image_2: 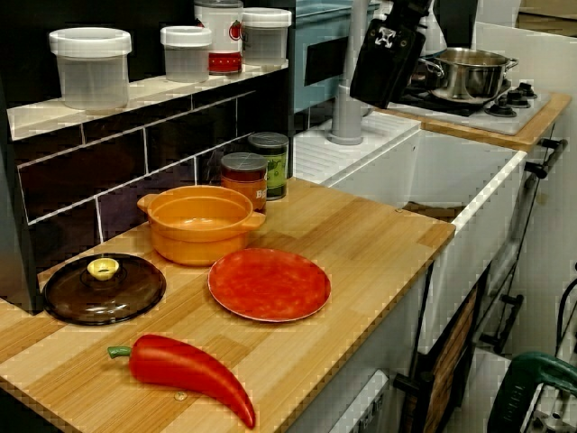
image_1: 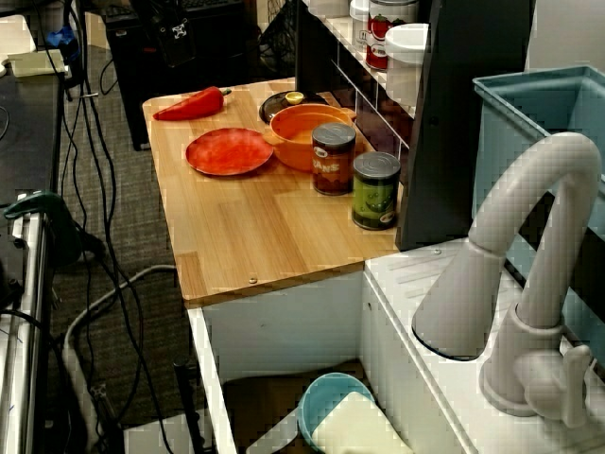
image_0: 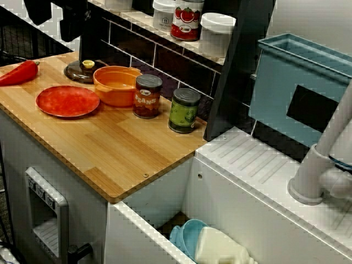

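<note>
- End effector (image_1: 176,45): dark and cut off by the top edge in the view from the faucet end. Its fingertips merge w/ the black backgrnd, so can't tell if they're wide or narrow.
- It hangs high over the far end of the counter (image_1: 274,236), prob. nearest the red plate and well apart from it.
- The pepper is small in that view but clear in the view from the pepper end. It's glossy, long and curved, tapers to a point, and has a green stem.
- It lies flat near the counter's end, just in front of the brown glass lid (image_2: 104,289).
- Red plate (image_2: 269,284) is near the pepper, not touching. Orange pot (image_2: 200,225) is just behind the plate.
- Blue bowl (image_1: 326,402) sits in the sink (image_1: 213,378), half hidden by a pale item.
</note>
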You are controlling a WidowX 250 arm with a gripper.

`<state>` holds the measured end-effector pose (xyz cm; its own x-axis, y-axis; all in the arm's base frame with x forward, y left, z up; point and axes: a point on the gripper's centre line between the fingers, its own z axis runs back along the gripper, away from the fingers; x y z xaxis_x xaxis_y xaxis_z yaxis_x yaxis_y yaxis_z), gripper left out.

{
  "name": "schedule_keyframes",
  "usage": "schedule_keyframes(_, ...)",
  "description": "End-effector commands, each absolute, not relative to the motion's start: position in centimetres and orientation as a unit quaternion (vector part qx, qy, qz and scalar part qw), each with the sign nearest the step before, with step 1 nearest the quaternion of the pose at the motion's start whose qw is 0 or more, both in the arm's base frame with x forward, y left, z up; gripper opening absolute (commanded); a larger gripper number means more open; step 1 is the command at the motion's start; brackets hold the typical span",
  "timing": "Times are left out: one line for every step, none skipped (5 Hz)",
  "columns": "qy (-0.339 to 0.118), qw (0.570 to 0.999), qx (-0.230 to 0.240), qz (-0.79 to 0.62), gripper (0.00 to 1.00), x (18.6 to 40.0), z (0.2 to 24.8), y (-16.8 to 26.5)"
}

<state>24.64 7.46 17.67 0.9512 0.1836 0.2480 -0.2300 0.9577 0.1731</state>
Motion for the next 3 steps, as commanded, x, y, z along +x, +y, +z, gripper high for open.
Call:
schedule_keyframes(-0.086,0.992,0.095,-0.007,1.0,28.8,18.7,11.8)
schedule_keyframes(-0.086,0.989,0.088,-0.087,1.0,29.7,18.8,12.4)
schedule_keyframes(-0.075,0.977,0.09,-0.18,1.0,30.1,18.7,12.5)
